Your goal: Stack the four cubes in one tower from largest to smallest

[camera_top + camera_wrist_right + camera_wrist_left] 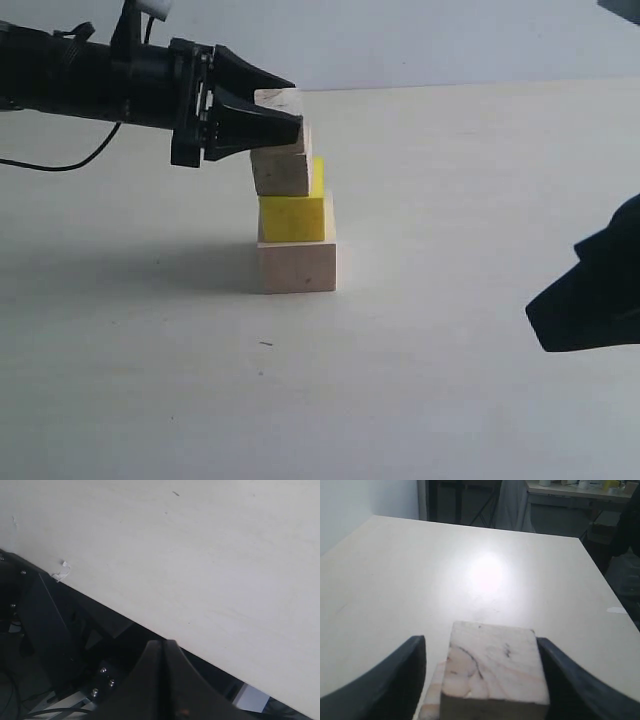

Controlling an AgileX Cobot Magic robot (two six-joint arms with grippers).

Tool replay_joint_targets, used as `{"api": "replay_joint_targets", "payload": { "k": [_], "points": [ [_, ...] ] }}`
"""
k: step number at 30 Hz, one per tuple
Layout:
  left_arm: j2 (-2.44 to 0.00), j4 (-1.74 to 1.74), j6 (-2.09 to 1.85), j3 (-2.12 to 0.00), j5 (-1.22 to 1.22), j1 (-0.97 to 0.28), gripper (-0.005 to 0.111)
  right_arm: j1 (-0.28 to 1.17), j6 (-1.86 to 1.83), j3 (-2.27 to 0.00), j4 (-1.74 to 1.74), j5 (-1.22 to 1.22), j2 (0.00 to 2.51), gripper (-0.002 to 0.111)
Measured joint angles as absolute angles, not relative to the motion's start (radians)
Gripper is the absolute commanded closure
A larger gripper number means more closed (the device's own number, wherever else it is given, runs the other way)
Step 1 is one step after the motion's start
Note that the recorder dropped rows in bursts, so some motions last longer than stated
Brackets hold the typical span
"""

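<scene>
The claw (481, 642) straddles a wooden cube (495, 672) (gap on one side).

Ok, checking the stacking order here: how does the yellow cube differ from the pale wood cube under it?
The yellow cube is bright yellow; the bottom cube is bare pale wood. The yellow cube is smaller than the bottom cube. The bottom cube rests on the table; the yellow cube sits on top of it. Both sit flat and upright.
</scene>
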State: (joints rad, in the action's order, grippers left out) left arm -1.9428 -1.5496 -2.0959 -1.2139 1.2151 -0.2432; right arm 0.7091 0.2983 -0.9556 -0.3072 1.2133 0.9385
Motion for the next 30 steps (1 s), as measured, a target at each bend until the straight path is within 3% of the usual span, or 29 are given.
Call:
{"api": "replay_joint_targets", "payload": {
  "k": [17,23,30],
  "points": [
    [-1.943,-1.546,-2.096,-1.214,1.215,-0.242,0.047,0.709,0.298,-0.956,-0.307,1.213,0.939,0.108],
    [-1.943,-1.561,-2.096,-1.214,1.215,-0.242,0.039,0.709,0.298,-0.956,-0.307,1.213,0.939,0.108],
    [-1.935,-1.561,-2.096,-1.214,1.215,-0.242,0.039,0.709,0.298,-0.956,-0.307,1.213,0.939,0.108]
  ]
}}
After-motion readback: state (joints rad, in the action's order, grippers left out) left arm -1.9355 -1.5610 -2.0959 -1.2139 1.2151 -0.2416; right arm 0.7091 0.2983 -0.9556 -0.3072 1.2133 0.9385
